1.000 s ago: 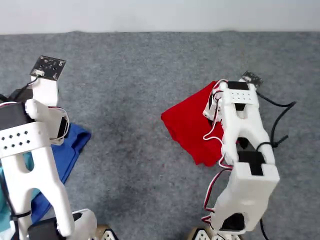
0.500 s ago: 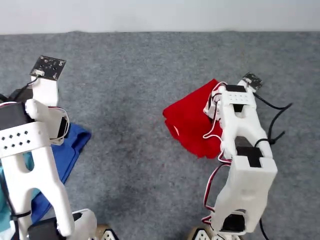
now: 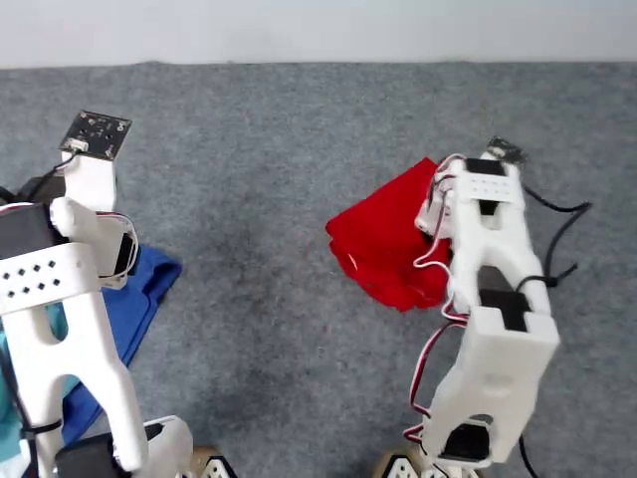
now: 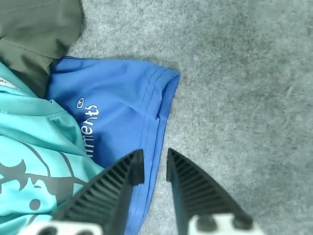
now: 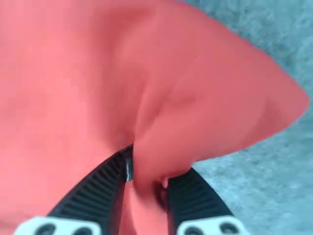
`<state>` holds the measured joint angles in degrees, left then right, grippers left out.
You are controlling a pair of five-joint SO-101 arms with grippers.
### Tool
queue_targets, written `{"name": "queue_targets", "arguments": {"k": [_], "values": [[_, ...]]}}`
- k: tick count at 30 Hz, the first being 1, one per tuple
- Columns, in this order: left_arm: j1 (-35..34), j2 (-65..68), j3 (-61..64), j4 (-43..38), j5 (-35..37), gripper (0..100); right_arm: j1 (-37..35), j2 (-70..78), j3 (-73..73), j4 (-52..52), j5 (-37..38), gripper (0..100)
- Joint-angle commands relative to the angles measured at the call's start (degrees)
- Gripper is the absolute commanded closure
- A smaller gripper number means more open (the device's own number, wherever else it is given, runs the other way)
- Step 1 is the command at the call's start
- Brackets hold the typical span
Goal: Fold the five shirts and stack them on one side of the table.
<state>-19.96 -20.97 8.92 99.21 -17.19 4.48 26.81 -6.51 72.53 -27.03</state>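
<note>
At the far left of the high view the left arm [image 3: 70, 299] stands over a pile of shirts and hides most of it. A teal shirt [image 4: 29, 147] with dark print lies on top of a blue shirt [image 4: 112, 103], whose hemmed edge sticks out onto the grey table [image 3: 249, 149]. An olive-green shirt [image 4: 39, 24] touches both of them at the pile's far side.

The left gripper [image 4: 155, 159] hangs above the blue shirt's outer edge. Its jaws are only a narrow gap apart, with nothing between them and cloth and table showing through the gap.

The middle of the table is bare grey felt, with a strip of white wall [image 3: 318, 30] along the back.

Well apart from the pile, right of centre, lies the red shirt [image 3: 383, 249], bunched and partly folded over itself. The right arm [image 3: 488, 259] reaches over it from the near edge and covers its right part. Under the arm, the right gripper [image 5: 146, 166] is clamped on a raised fold of the red cloth, which fills the space between its fingers [image 5: 105, 183]. Black cables [image 3: 557, 229] loop out to the right of this arm, over the table.
</note>
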Motion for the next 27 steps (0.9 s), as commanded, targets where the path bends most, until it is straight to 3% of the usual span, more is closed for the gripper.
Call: {"name": "queue_targets", "arguments": {"k": [1,9,15,18,27], "values": [[0.18,-0.26,-1.89,1.41,0.18,90,6.55,-6.73,-2.46,2.33,13.27,99.0],[0.44,-0.26,-1.89,1.41,0.18,90,24.57,-8.66,-4.13,1.36,50.81,99.0],[0.44,-0.26,-1.89,1.41,0.18,90,34.68,-5.76,-6.68,-5.41,70.24,99.0],[0.44,-0.26,-1.89,1.41,0.18,90,38.02,-2.24,-9.76,-8.22,75.87,99.0],[0.44,-0.26,-1.89,1.41,0.18,90,42.51,8.84,-23.30,-8.48,76.57,98.9]]}}
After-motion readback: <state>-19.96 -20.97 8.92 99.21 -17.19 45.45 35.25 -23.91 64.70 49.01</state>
